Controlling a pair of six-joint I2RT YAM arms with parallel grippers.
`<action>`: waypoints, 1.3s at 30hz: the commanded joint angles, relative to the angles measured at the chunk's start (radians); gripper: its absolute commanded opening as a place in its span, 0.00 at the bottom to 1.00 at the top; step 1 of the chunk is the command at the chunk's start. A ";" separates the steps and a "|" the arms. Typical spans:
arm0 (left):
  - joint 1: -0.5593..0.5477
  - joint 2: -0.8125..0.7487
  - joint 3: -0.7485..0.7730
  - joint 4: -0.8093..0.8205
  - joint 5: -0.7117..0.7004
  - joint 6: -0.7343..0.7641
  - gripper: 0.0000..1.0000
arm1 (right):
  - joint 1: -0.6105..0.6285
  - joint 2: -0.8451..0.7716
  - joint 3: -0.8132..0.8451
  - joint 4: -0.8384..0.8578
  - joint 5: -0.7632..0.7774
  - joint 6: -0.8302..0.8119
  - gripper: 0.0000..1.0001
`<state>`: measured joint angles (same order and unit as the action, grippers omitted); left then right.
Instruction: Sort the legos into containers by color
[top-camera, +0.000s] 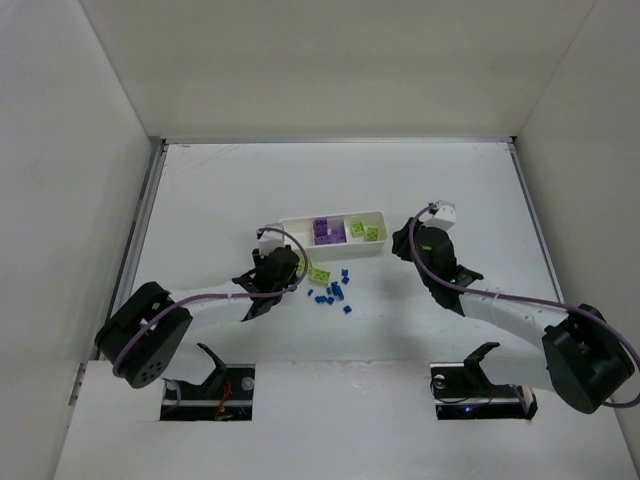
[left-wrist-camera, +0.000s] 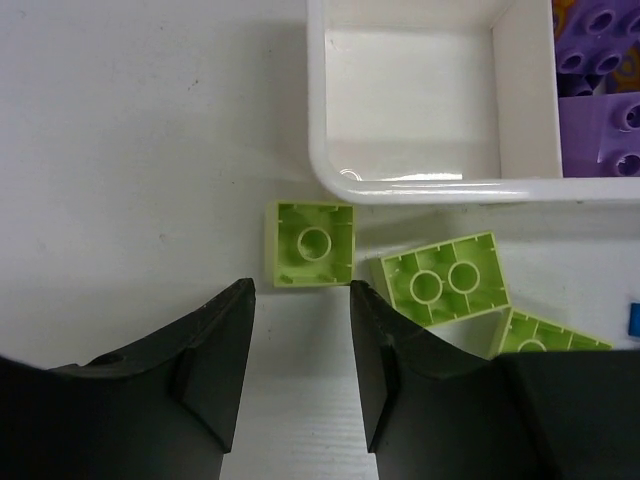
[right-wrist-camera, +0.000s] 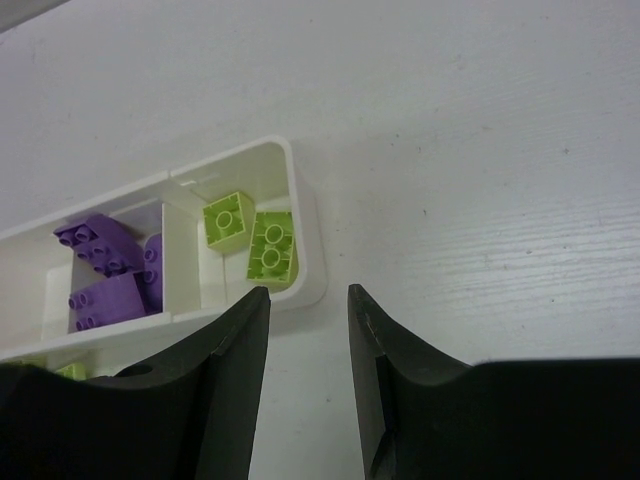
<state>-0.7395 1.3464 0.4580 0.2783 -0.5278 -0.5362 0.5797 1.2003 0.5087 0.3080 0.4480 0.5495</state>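
The white three-compartment tray lies mid-table. Purple blocks fill its middle compartment and two lime-green bricks lie in its right one; the left compartment is bare. My left gripper is open and empty, just in front of the tray's left end. In the left wrist view it points at a small green brick, with two more green bricks to the right. My right gripper is open and empty beside the tray's right end.
Several tiny blue pieces lie scattered on the table in front of the tray, right of the loose green bricks. White walls enclose the table on three sides.
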 joint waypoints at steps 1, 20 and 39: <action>0.016 0.046 0.025 0.078 0.000 0.027 0.40 | 0.019 0.002 0.039 0.063 0.006 -0.014 0.43; 0.018 0.080 0.039 0.107 -0.112 0.064 0.54 | 0.045 0.036 0.059 0.059 0.008 -0.030 0.44; 0.026 0.215 0.116 0.196 -0.143 0.136 0.35 | 0.064 0.054 0.073 0.054 0.008 -0.042 0.44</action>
<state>-0.7063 1.5757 0.5514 0.4446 -0.6392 -0.4145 0.6365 1.2568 0.5426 0.3077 0.4477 0.5236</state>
